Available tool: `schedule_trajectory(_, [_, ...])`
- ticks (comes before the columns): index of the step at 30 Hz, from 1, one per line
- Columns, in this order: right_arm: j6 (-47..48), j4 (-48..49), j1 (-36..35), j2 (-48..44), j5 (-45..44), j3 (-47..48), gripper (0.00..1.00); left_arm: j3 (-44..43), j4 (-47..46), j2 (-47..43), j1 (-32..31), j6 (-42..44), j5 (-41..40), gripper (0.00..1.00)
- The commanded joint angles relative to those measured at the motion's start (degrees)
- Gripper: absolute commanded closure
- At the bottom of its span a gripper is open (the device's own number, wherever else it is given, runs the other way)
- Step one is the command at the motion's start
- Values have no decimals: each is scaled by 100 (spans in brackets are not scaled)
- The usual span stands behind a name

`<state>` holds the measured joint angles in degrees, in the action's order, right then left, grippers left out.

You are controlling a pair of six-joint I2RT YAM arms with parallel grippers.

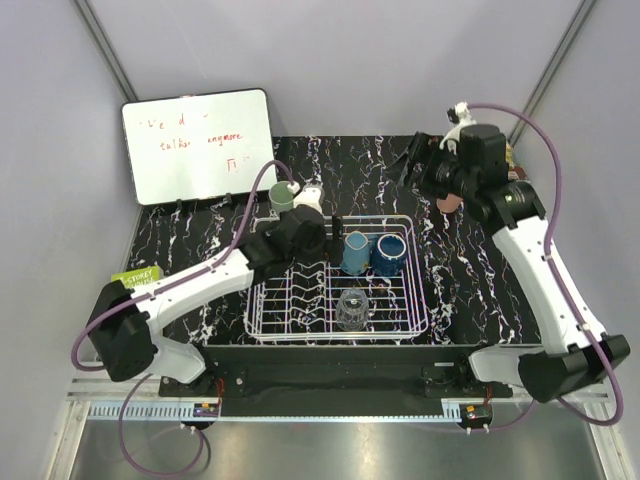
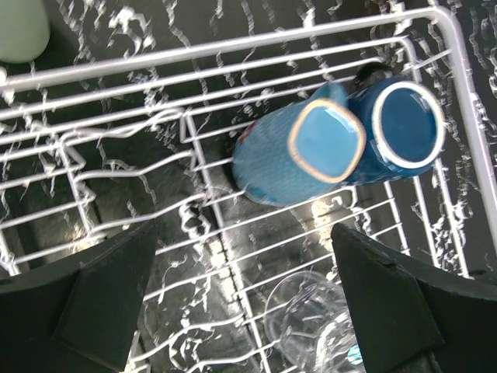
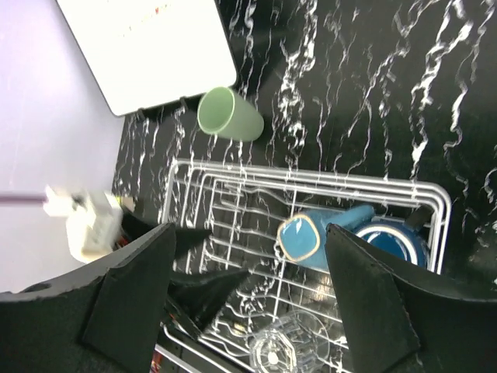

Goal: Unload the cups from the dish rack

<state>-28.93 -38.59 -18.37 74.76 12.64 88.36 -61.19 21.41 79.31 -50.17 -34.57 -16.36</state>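
Note:
The white wire dish rack [image 1: 421,300] holds a teal cup [image 1: 355,252], a dark blue cup [image 1: 388,254] and a clear glass cup [image 1: 351,308]. My left gripper [image 1: 316,243] hangs open over the rack's left half with nothing between its fingers; the teal cup [image 2: 299,151] lies ahead and the glass [image 2: 311,318] is near its right finger. A pale green cup [image 1: 282,197] stands on the table behind the rack. My right gripper [image 1: 426,172] is open and empty, high over the back right. A salmon pink cup [image 1: 451,201] shows partly beneath it.
A whiteboard [image 1: 198,145] leans at the back left. A green book [image 1: 137,277] lies at the left edge by the left arm. From the right wrist, the rack [image 3: 311,180], the pale green cup [image 3: 229,115] and the left arm's fingers [image 3: 198,272] are seen far below.

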Motion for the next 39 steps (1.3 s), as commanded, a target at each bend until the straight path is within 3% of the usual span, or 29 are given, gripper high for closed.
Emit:
schedule_trajectory(1, [89,1028,-228,-751,265,-1325,14,-508,-128,242,-115,345,-122,1])
schedule_trajectory(8, [98,1301,-246,-2009,45,-2691,13,-815,-435,822,-546,574,-263,1])
schedule_trajectory(18, [-16,1108,-246,-2527,177,-2964,13,-1431,-621,1938,-538,653,-254,1])
schedule_trajectory(27, [-78,1169,-246,-2625,239,-3158,14,-1545,-805,2370,-292,548,-78,1])
schedule_trajectory(31, [-95,1169,-246,-2598,186,-3193,16,-1440,-875,2405,-283,574,89,22])
schedule_trajectory(32, [-104,1187,-246,-2590,177,-3202,16,-1422,-893,2379,-283,591,80,35])
schedule_trajectory(34, [-122,1205,-237,-2589,186,-3228,17,-1361,-910,2361,-283,618,37,48])
schedule_trajectory(35, [-148,1213,-255,-2581,186,-3246,18,-1343,-919,2344,-274,627,36,68])
schedule_trajectory(37, [-166,1231,-246,-2589,186,-3263,18,-1317,-910,2318,-274,618,19,91])
schedule_trajectory(38, [-175,1231,-246,-2589,177,-3272,18,-1308,-902,2309,-274,609,10,100])
schedule_trajectory(39, [-192,1231,-246,-2598,168,-3281,18,-1291,-902,2274,-274,600,10,100])
